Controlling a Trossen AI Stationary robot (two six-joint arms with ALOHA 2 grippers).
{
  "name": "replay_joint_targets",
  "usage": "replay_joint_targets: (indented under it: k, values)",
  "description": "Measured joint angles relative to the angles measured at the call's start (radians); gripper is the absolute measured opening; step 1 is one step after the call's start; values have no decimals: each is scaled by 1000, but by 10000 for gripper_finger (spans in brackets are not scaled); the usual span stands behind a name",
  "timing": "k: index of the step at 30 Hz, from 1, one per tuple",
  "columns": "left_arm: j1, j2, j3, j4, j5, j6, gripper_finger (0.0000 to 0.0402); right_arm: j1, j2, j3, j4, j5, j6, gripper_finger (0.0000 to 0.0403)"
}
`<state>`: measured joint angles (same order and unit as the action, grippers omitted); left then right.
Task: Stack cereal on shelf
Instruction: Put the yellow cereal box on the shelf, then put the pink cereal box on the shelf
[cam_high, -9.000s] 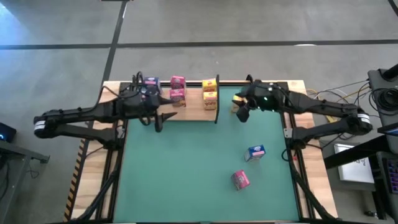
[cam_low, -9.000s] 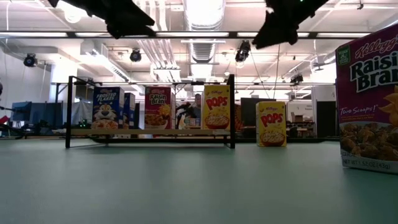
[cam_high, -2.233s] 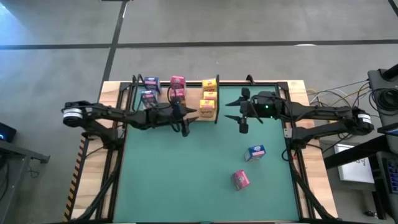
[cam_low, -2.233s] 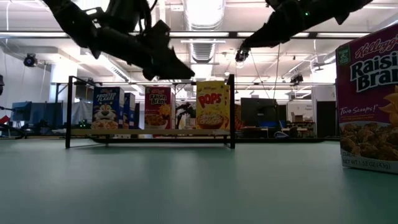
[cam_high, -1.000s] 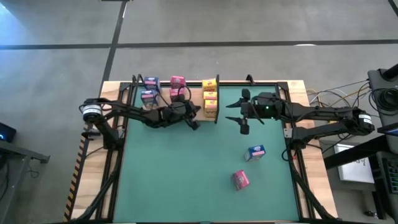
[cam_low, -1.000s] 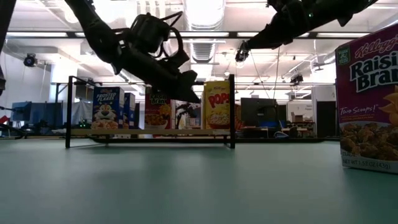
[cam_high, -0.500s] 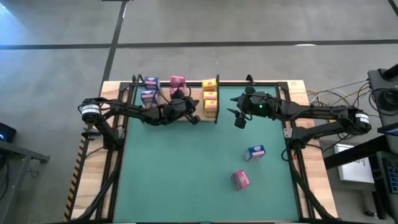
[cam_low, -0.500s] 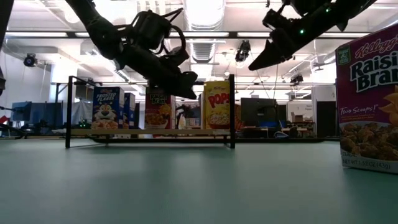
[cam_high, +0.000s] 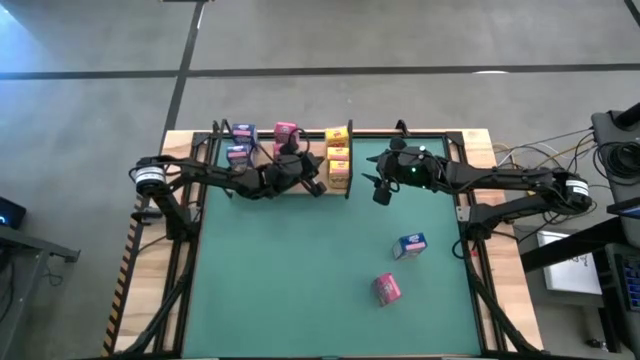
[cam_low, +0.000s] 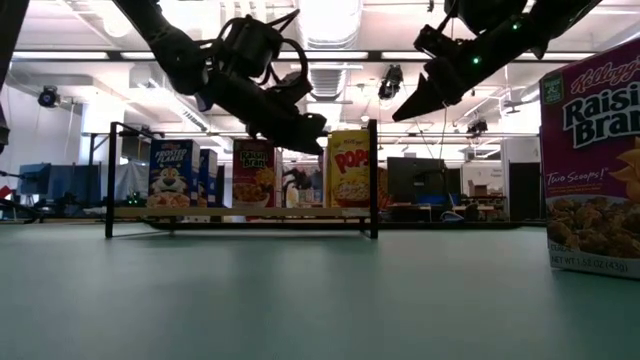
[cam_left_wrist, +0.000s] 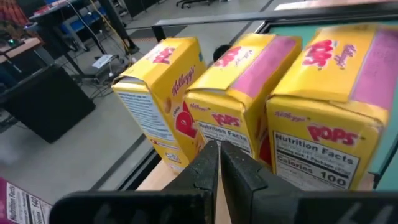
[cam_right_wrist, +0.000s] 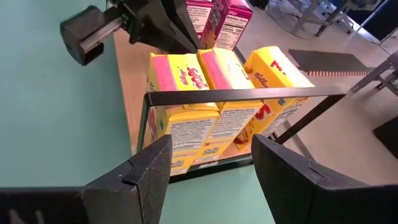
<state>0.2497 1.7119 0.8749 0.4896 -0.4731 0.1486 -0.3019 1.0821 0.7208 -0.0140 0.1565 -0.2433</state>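
The shelf (cam_high: 308, 142) stands along the table's far edge. On it stand two blue cereal boxes (cam_high: 238, 145), pink ones (cam_high: 285, 131) and three yellow ones (cam_high: 338, 158) in a row at its right end. My left gripper (cam_high: 320, 188) is shut, its tips (cam_left_wrist: 215, 149) right at the left side of the yellow row (cam_left_wrist: 249, 93). My right gripper (cam_high: 380, 192) hangs open and empty just right of the shelf's right end post (cam_right_wrist: 236, 94). A blue box (cam_high: 411, 245) and a pink box (cam_high: 387, 288) lie loose on the green mat. My left gripper's shut fingertips (cam_left_wrist: 209, 155) point level, from the table's left, at the printed side of the middle yellow box (cam_left_wrist: 233, 121). I cannot tell whether they touch it. The boxes stand upright on the shelf.
The shelf's thin black frame (cam_low: 372, 175) rises at both ends, with a top bar (cam_right_wrist: 249, 94) across the yellow boxes. The pink box stands large at the right of the low view (cam_low: 595, 160). The green mat (cam_high: 300, 280) lies bare at near left.
My left gripper, now shut, has gone a little toward the far edge and the yellow boxes, and has come down. My right gripper, still open, has come down a little.
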Motion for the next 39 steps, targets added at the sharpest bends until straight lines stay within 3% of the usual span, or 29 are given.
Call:
replay_joint_targets:
  k: [13,19,24,30,35,39]
  values:
    - [3,33,2,95,45,-17,0,0,0,0,0,0,-2,210]
    - [-2,17,1,52,-34,-30,0,0,-1,0,0,-2,0,210]
    - [-27,-37,1,-11,-34,-47,0,0,-1,0,-7,-7,51,210]
    - [-85,-142,-1,-104,-34,-54,0,3,-19,1,-51,-156,178,210]
    - [-160,-268,-27,-207,-22,-28,0,3,-52,23,-124,-379,318,210]
    - [-229,-372,-40,-292,120,-3,0,26,-75,84,-169,-493,457,210]
